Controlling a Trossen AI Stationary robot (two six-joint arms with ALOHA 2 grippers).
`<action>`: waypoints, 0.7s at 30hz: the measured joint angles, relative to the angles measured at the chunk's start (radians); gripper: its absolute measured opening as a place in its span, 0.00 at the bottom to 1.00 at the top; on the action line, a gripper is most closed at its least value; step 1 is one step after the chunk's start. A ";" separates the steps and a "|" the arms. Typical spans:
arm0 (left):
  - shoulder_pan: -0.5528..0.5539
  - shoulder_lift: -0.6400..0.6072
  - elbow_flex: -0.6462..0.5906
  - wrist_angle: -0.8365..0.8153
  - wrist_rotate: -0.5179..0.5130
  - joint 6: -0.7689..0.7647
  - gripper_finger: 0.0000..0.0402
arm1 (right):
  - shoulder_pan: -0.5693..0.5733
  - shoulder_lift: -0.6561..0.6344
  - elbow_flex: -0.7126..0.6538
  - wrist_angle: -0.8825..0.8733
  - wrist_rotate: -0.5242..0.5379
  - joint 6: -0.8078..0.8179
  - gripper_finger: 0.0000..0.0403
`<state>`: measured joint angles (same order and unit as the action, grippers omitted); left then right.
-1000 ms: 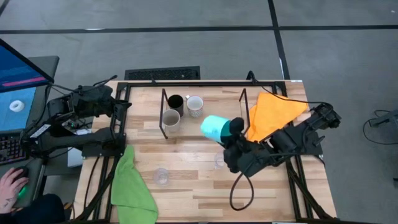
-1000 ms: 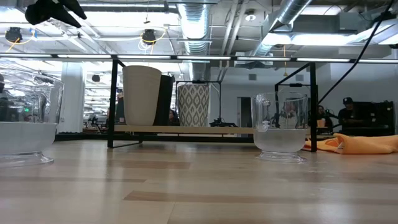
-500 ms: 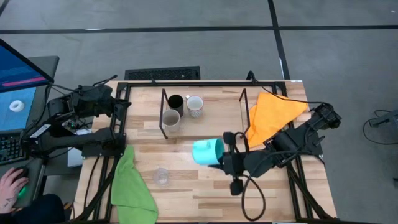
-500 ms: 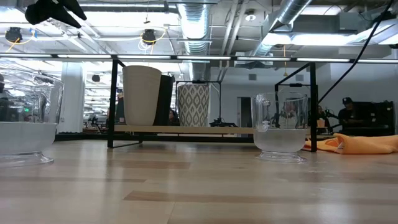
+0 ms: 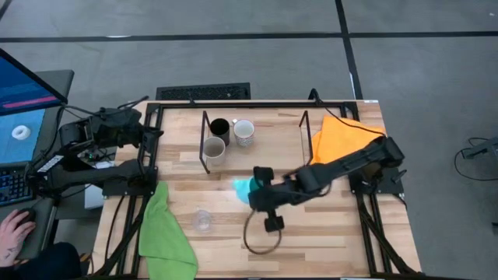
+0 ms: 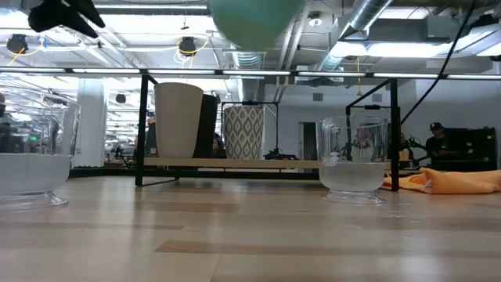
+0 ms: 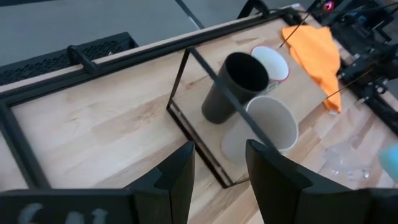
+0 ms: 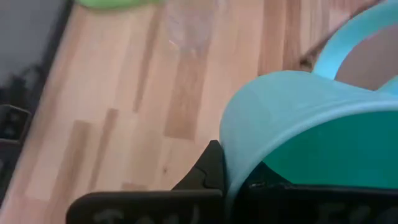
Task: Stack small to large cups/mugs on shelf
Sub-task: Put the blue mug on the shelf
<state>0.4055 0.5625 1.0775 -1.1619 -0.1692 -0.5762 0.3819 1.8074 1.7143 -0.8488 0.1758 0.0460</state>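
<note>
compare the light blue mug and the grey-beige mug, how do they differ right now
The light blue mug is held in the shut right gripper above the table; the grey-beige mug stands upright on the shelf. The light blue mug is alone in mid-table, while the grey-beige one sits beside the black mug. One is turquoise, the other pale beige. Both are opaque mugs.

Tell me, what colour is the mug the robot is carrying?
Light blue mug, clearest in the right wrist view.
</note>
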 joint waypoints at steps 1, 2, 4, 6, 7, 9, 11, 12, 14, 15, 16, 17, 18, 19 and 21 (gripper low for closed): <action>0.000 0.000 0.000 -0.009 0.000 0.000 0.34 | -0.014 0.012 0.000 -0.031 -0.005 0.009 0.03; 0.000 0.000 0.000 -0.019 0.000 0.000 0.34 | -0.028 0.025 0.000 -0.042 -0.018 0.015 0.03; 0.000 0.000 0.000 -0.029 0.000 0.000 0.34 | -0.053 0.049 0.003 -0.077 -0.047 0.030 0.03; 0.000 0.000 0.000 -0.038 0.000 0.000 0.34 | -0.079 0.073 0.000 -0.141 -0.084 0.042 0.03; 0.000 0.000 0.000 -0.038 0.000 0.000 0.34 | -0.089 0.086 0.000 -0.141 -0.100 0.041 0.03; 0.000 0.000 0.000 -0.038 0.000 0.000 0.34 | -0.106 0.101 0.000 -0.167 -0.128 0.041 0.03; 0.000 0.000 0.000 -0.038 0.000 0.000 0.34 | -0.121 0.114 0.001 -0.168 -0.156 0.039 0.03; 0.000 0.000 0.000 -0.038 0.000 0.000 0.34 | -0.127 0.119 0.001 -0.165 -0.167 0.034 0.03; 0.000 0.000 0.000 -0.038 0.002 0.000 0.34 | -0.136 0.129 0.001 -0.171 -0.188 0.026 0.03; 0.000 0.000 0.000 -0.038 0.005 0.000 0.34 | -0.140 0.130 0.001 -0.162 -0.199 0.023 0.03; 0.000 0.000 0.000 -0.038 0.006 0.000 0.34 | -0.145 0.130 0.001 -0.162 -0.207 0.017 0.03; 0.000 0.000 0.000 -0.038 0.007 0.000 0.34 | -0.149 0.130 0.001 -0.166 -0.212 0.008 0.03; 0.000 0.000 0.000 -0.038 0.007 0.000 0.34 | -0.153 0.130 0.001 -0.165 -0.220 -0.003 0.03; 0.000 0.000 0.000 -0.038 0.007 0.000 0.34 | -0.158 0.130 0.001 -0.165 -0.225 -0.015 0.03; 0.000 0.000 0.000 -0.038 0.006 0.000 0.34 | -0.171 0.130 0.001 -0.168 -0.226 -0.033 0.03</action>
<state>0.4053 0.5625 1.0775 -1.1995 -0.1627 -0.5762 0.2114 1.9373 1.7153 -1.0165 -0.0506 0.0128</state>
